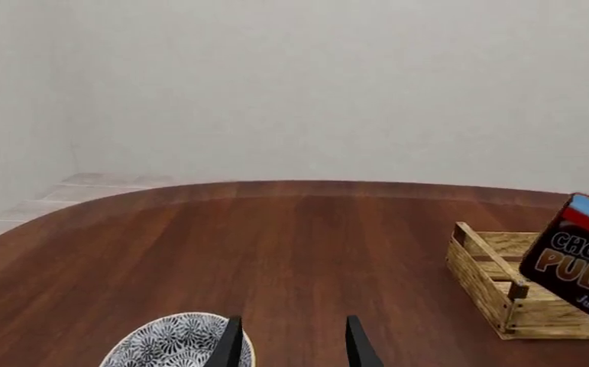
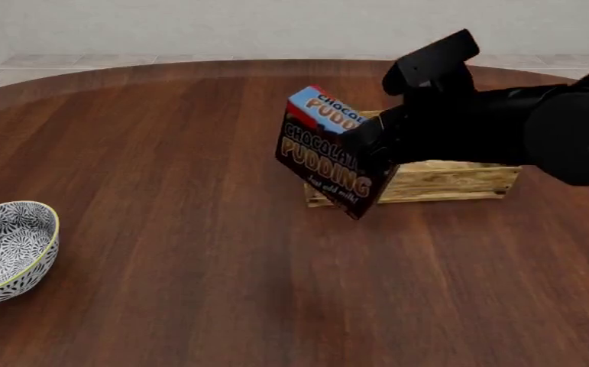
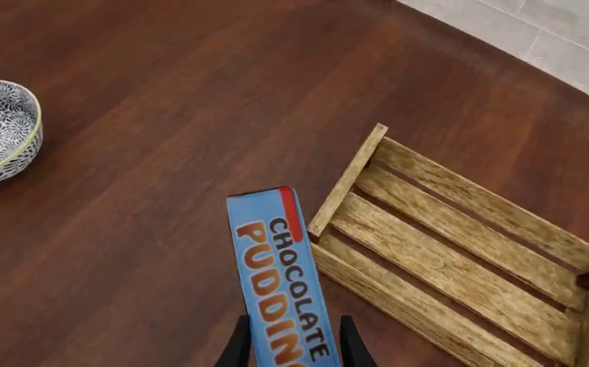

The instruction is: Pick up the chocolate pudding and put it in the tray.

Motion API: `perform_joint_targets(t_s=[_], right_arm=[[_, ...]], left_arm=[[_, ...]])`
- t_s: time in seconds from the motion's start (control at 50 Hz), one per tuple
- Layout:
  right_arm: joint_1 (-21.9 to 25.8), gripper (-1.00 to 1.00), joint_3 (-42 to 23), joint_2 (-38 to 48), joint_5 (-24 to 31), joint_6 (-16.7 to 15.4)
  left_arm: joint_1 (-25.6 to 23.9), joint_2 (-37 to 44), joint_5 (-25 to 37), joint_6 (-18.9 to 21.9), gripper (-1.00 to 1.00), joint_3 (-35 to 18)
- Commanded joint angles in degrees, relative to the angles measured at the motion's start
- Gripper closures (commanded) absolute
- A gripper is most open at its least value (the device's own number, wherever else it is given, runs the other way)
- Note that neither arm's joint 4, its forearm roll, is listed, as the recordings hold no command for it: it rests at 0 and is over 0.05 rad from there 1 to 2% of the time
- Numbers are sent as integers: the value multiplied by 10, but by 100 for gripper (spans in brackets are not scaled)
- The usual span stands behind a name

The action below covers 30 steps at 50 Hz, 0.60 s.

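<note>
While the right claw (image 3: 290, 348) grips the pudding (image 2: 330, 157) above the tray's (image 2: 457, 182) 9 o'clock edge, carry it toward 3 o'clock before lowering; the left claw (image 1: 291, 344) idles open.

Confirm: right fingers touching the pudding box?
Touching. Right wrist view: both fingers press the sides of the chocolate pudding, no gap, box held off the table.

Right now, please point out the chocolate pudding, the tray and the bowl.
chocolate pudding (image 2: 327, 162): front view, brown lettered face.
tray (image 3: 447, 264): right wrist view, a floor slat.
bowl (image 2: 31, 260): front view, outer wall.
</note>
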Motion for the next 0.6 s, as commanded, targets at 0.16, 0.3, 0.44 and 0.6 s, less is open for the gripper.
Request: perform_joint_targets(t_s=[0.16, 0.3, 0.44, 0.6], right_arm=[[-80, 100, -78, 42, 27, -1], [-90, 100, -98, 48, 30, -3], [-112, 100, -129, 63, 38, -4], [-120, 100, -147, 71, 42, -6]], left_arm=[[-6, 0, 1, 2, -100, -5], [-8, 0, -2, 1, -100, -3], [-9, 0, -4, 1, -100, 0], [-9, 0, -9, 1, -100, 4]])
